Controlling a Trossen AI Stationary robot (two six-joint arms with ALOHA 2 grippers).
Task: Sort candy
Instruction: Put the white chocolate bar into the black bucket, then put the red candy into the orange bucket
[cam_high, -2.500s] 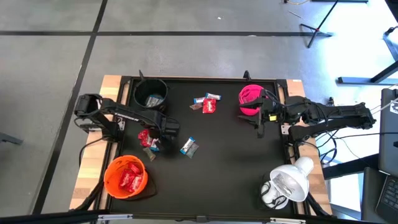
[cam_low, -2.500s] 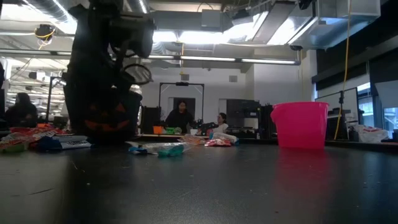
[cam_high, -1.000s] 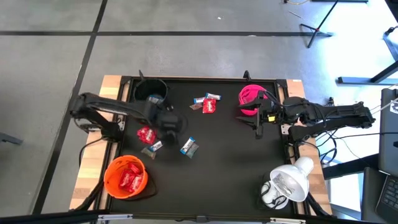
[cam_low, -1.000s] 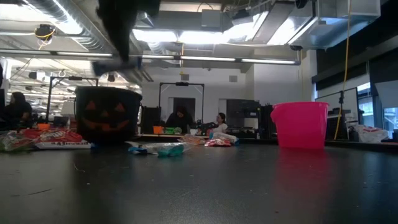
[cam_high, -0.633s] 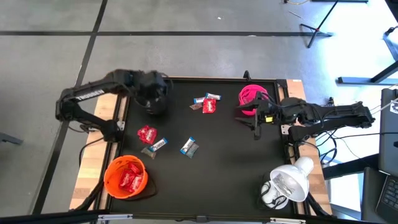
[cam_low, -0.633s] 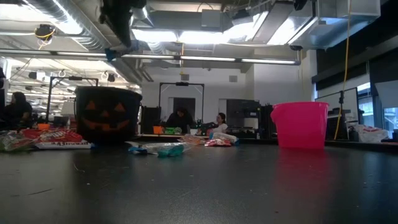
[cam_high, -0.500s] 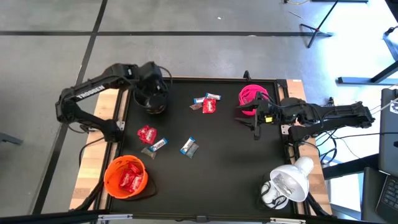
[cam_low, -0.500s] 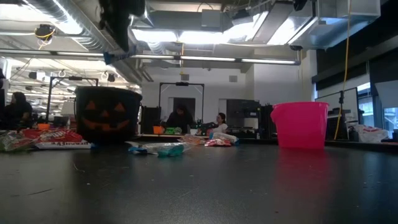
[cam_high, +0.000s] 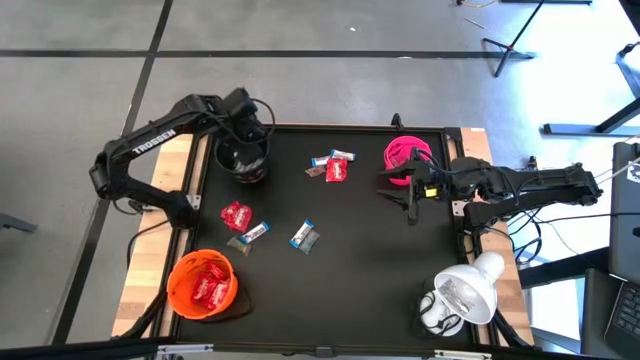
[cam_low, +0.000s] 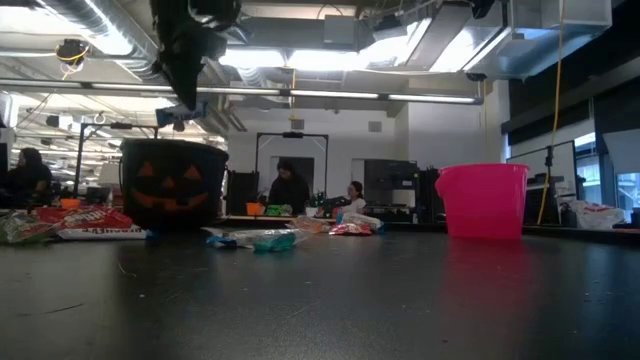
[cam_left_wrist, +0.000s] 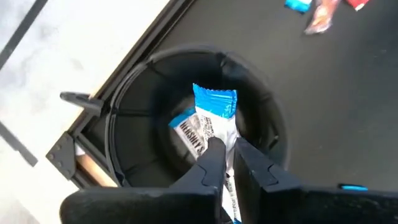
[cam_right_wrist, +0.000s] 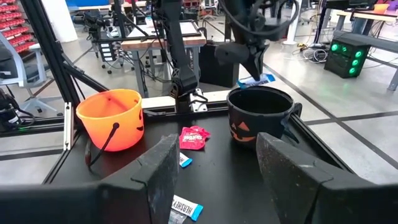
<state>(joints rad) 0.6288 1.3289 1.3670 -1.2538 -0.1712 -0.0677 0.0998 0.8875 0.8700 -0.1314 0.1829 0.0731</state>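
My left gripper (cam_left_wrist: 227, 155) hovers above the black pumpkin-face bowl (cam_high: 243, 158) at the table's far left, shut on a blue-and-white candy (cam_left_wrist: 210, 121). The low view shows the same gripper (cam_low: 186, 98) high over the bowl (cam_low: 172, 185). On the black table lie a red candy (cam_high: 236, 215), two blue-and-white ones (cam_high: 253, 234) (cam_high: 304, 235), and a small cluster (cam_high: 333, 166). The orange bowl (cam_high: 203, 285) holds red candies. My right gripper (cam_high: 408, 196) stands open beside the pink bowl (cam_high: 403, 160), with nothing between its fingers. My left gripper pinches the middle of the blue-and-white candy's wrapper (cam_left_wrist: 219, 135) between its two fingers, which point down from above. The candy sticks out past the fingertips (cam_low: 180, 112), lifted clear, over the opening of the black bowl.
A white lamp-like object (cam_high: 460, 295) sits at the near right corner. Wooden strips and a black frame edge the table (cam_high: 170, 140). People (cam_low: 290, 185) are in the room beyond the far edge.
My left gripper has risen and swung from the table's middle left toward the far edge, carrying the blue-and-white candy clear of the table to above the black bowl. It has stayed shut on the candy.
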